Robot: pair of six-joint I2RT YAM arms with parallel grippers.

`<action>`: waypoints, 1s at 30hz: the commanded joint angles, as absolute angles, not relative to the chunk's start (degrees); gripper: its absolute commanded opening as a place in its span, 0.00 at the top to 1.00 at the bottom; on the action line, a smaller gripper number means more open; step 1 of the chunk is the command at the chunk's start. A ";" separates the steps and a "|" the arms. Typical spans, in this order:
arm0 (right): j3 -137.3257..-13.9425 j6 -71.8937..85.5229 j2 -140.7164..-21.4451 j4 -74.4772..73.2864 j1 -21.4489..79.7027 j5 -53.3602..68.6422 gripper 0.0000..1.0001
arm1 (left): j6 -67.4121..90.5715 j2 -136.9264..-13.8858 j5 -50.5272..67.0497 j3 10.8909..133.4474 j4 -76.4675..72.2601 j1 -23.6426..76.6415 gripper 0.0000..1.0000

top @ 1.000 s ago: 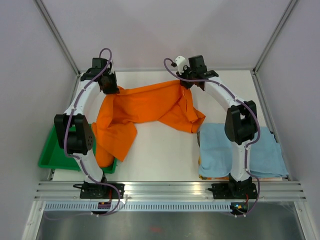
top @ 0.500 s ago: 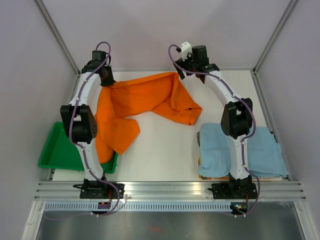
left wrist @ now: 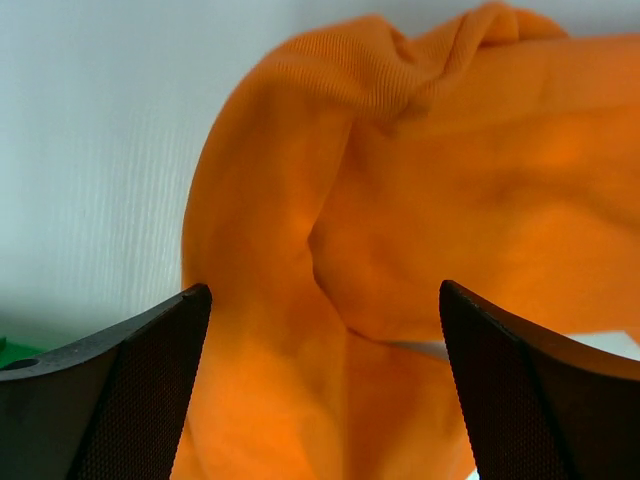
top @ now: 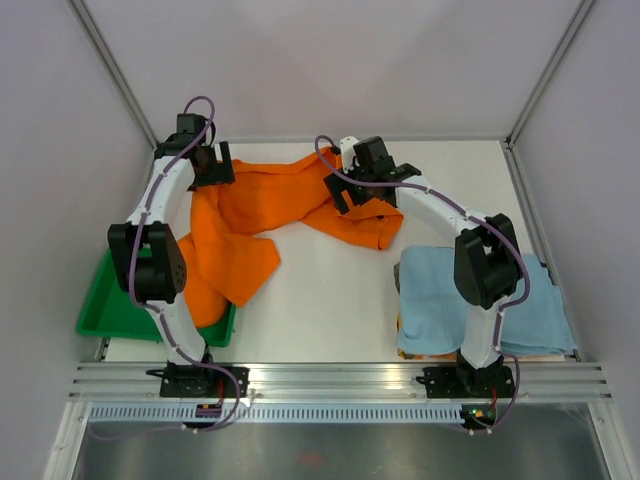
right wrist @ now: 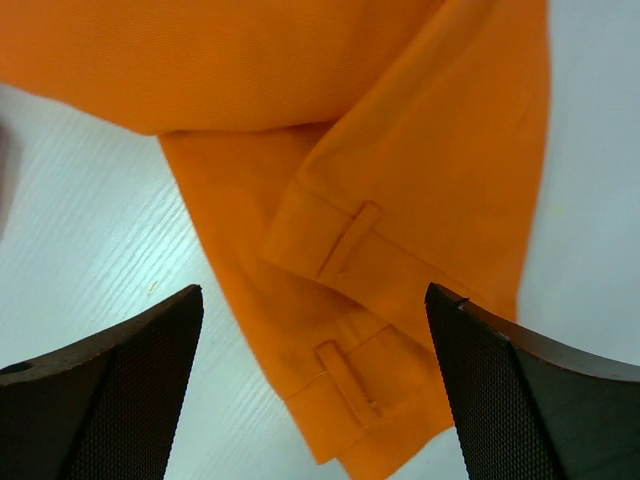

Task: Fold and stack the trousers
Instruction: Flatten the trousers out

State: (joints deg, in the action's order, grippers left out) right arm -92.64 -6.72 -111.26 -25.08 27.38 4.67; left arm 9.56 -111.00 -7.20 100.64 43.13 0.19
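The orange trousers lie crumpled across the back of the white table, with one leg trailing toward the green tray. My left gripper hovers open over their back left end. In the left wrist view the left gripper stands wide apart above bunched orange fabric, gripping nothing. My right gripper is open over the right end. The right wrist view shows the right gripper spread above the waistband with its belt loops, the cloth flat on the table.
A folded light blue cloth lies at the front right, beside the right arm's base. The green tray sits at the front left edge, partly under a trouser leg. Grey walls and metal posts close in the back and sides.
Both grippers have opened and let go of the trousers, which have settled on the table. The right gripper came forward and left from the back edge to above the waistband.
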 commanded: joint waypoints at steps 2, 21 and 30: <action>-91.58 -0.71 -110.48 -23.56 27.95 3.60 0.02 | 10.72 -100.47 -4.14 93.89 40.26 0.09 0.01; -98.00 1.06 -124.71 -21.09 33.93 -16.08 0.43 | 11.16 -90.71 -2.47 82.01 39.82 0.09 0.02; -98.70 -5.61 -120.16 -23.20 30.95 -23.47 1.00 | 12.83 -82.01 -0.26 70.67 38.41 0.09 0.04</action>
